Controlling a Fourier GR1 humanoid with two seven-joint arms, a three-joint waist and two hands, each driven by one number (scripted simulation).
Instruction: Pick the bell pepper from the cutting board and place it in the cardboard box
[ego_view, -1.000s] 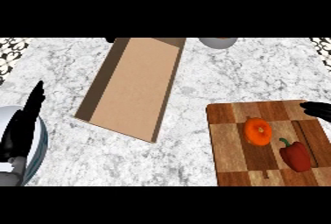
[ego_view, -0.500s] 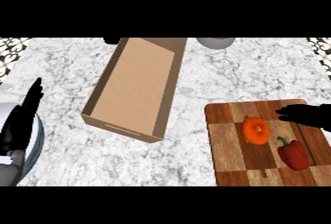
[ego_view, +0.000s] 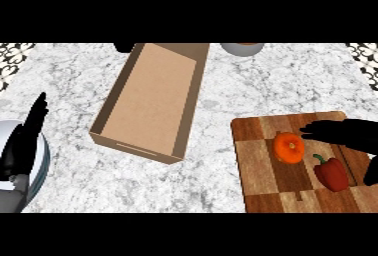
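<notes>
Over the board's (ego_view: 258, 175) far right corner the right robot hand (ego_view: 347, 134) hangs open, fingers straight and pointing left, their tips just beside a round orange fruit (ego_view: 289, 147); it holds nothing. The red pepper (ego_view: 332, 173) lies on the board just below those fingers, near the right edge. The box (ego_view: 151, 95) lies well apart to the left, its bare floor showing, with open counter (ego_view: 280, 85) between. The left robot hand (ego_view: 31, 125) rests open at the left edge.

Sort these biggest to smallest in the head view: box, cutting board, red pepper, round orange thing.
1. Cutting board and cardboard box: too close to rank, both cut off by the view's edge.
2. Red bell pepper and round orange thing: about alike.
</notes>
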